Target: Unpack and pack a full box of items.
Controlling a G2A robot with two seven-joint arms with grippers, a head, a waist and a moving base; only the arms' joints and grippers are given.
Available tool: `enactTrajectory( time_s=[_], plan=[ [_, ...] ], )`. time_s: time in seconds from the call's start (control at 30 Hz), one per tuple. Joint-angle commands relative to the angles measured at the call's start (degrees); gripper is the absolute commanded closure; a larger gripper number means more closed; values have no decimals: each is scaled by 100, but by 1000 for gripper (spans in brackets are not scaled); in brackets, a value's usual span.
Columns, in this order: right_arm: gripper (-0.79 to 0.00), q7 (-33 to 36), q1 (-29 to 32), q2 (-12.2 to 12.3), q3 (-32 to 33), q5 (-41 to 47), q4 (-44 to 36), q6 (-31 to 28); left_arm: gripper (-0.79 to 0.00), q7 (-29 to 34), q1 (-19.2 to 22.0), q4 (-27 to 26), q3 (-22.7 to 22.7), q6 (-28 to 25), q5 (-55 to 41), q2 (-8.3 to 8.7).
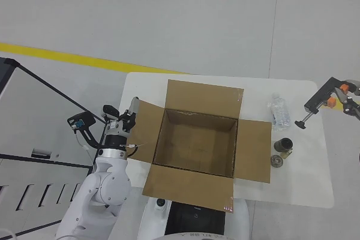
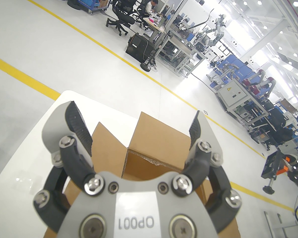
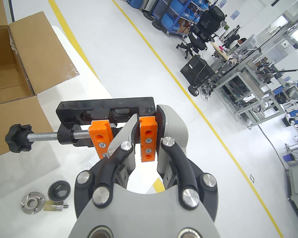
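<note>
Top view, lower left: left hand released, fingers spread wide, just beside the left flap of the box; contact not determinable. The box sits mid-frame on the white worktop, all four flaps folded outward, bare cardboard floor visible. Right of the box's right flap, on the worktop: a metal flange, then a dark round part just above it in the frame. Further up, a clear bottle lies on its side. Upper right: right hand clenched on one orange block of a black screw clamp, held off the surface over the worktop's right edge, knob end toward the bottle.
</note>
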State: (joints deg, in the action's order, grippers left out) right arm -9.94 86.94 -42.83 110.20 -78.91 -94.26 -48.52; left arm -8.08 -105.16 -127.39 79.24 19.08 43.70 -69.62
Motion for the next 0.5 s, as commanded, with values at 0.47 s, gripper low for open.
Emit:
enactTrajectory(
  time_s=[0.47],
  plan=[
    [0,1956,290,149,355,1769,1396,-948,-785,0,-1,0,0,-1,0,0]
  ],
)
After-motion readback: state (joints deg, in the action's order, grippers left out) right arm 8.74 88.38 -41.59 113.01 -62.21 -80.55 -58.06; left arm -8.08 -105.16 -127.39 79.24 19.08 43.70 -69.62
